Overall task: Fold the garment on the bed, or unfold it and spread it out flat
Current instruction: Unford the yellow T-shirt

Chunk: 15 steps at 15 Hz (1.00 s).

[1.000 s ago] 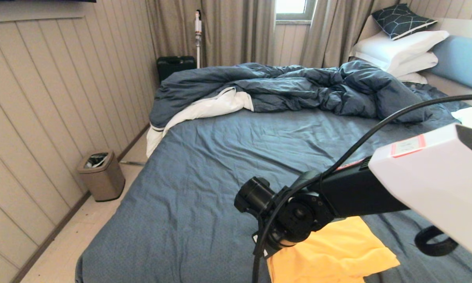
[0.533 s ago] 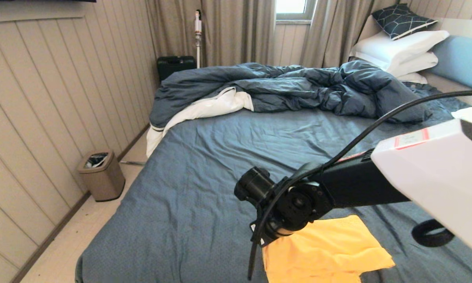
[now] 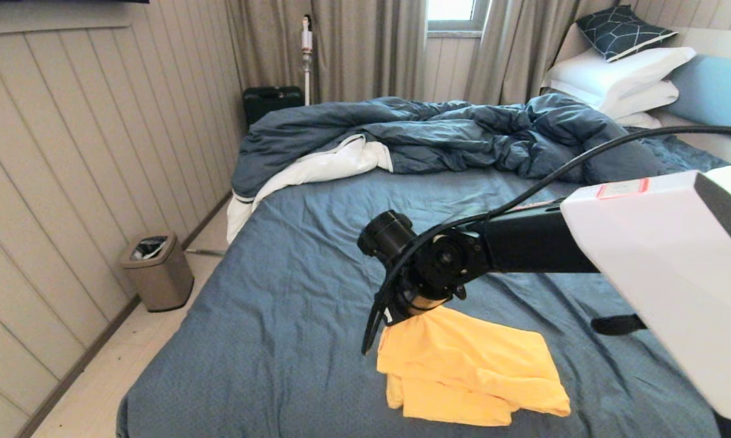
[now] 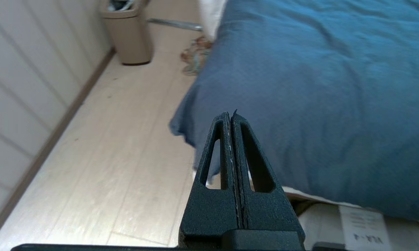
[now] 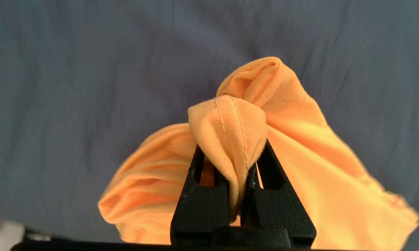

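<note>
The yellow garment [image 3: 468,371] lies bunched in folded layers on the near part of the bed [image 3: 304,243]. One stitched edge is lifted off the slate-blue sheet. My right gripper [image 5: 231,148] is shut on that hemmed fold of the garment [image 5: 230,132], and the rest of the cloth hangs down to the sheet [image 5: 73,69]. In the head view the right wrist [image 3: 429,271] hides the fingers. My left gripper [image 4: 230,116] is shut with nothing in it, low beside the bed's near left corner [image 4: 300,87] and over the floor.
A rumpled dark-blue duvet [image 3: 438,134] covers the far half of the bed, with white pillows [image 3: 621,73] at the far right. A waste bin [image 3: 157,271] [image 4: 127,33] stands on the floor by the panelled wall on the left. A black case [image 3: 272,100] sits in the far corner.
My right arm has risen and swung farther onto the bed, pulling the garment's held edge up and away from the near edge. More of the garment shows now. The left gripper is unchanged.
</note>
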### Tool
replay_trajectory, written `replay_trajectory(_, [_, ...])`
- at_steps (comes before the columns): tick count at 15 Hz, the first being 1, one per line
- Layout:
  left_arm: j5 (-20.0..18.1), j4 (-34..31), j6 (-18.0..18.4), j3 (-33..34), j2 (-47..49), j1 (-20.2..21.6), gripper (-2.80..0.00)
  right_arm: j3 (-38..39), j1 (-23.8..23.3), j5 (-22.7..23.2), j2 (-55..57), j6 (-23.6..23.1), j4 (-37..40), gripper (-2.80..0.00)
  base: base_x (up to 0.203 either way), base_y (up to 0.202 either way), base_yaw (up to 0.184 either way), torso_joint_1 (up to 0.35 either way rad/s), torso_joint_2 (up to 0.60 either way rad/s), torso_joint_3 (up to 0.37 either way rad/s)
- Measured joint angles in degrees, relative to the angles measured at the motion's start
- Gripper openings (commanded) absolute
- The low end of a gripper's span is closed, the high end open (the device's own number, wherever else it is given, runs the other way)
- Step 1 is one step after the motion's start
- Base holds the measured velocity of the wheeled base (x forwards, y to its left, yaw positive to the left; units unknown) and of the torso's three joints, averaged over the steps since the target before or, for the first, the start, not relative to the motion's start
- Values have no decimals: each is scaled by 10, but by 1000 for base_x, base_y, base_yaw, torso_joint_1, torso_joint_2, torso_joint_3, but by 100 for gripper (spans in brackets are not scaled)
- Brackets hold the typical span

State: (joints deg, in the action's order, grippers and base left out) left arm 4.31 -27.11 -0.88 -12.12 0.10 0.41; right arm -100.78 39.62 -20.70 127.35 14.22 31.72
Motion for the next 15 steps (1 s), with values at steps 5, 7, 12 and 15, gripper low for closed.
replay_trajectory(5, [-4,1,1,1,0,0,-280,-97,-17,1,57,-14,52,-179,0,0,0,0,0,0])
replay_trajectory(7, [0,0,1,1,0,0,-280,-100,-17,1,68,-14,50,0,0,0,0,0,0,0])
replay_trajectory(12, [0,0,1,1,0,0,-280,-101,-17,8,62,-11,42,0,0,0,0,0,0,0])
replay_trajectory(15, [0,0,1,1,0,0,-280,-100,-17,15,29,-9,39,0,0,0,0,0,0,0])
